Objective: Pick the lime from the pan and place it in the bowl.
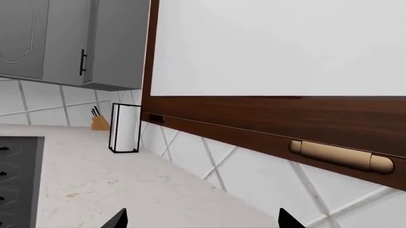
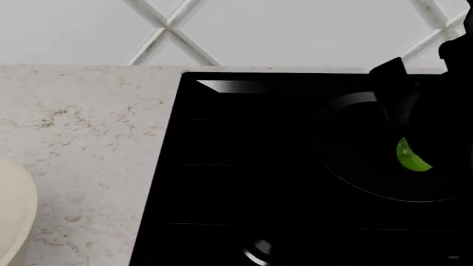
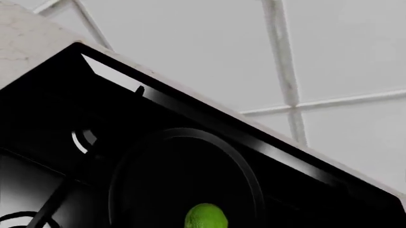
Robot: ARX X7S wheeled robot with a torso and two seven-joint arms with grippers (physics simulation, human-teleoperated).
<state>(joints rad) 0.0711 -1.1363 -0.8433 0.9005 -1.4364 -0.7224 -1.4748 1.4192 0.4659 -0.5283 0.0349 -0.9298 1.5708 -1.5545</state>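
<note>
The lime (image 2: 409,157) lies in the black pan (image 2: 347,102) at the right of the cooktop, and only a green crescent of it shows behind my right gripper (image 2: 421,143). That gripper's dark fingers hang right over it and blend into the pan, so their spacing is unreadable. The right wrist view has the lime (image 3: 206,217) centred low inside the pan (image 3: 248,167). A cream bowl (image 2: 13,213) peeks in at the left edge on the counter. My left gripper (image 1: 203,221) is open over bare counter, with nothing between its fingers.
The black cooktop (image 2: 244,166) is set into a speckled stone counter (image 2: 81,138) against a tiled wall. Near the left arm are a white roll in a black frame (image 1: 125,128), a knife block (image 1: 98,121), grey cabinets (image 1: 63,42) and a wooden-trimmed panel (image 1: 273,118).
</note>
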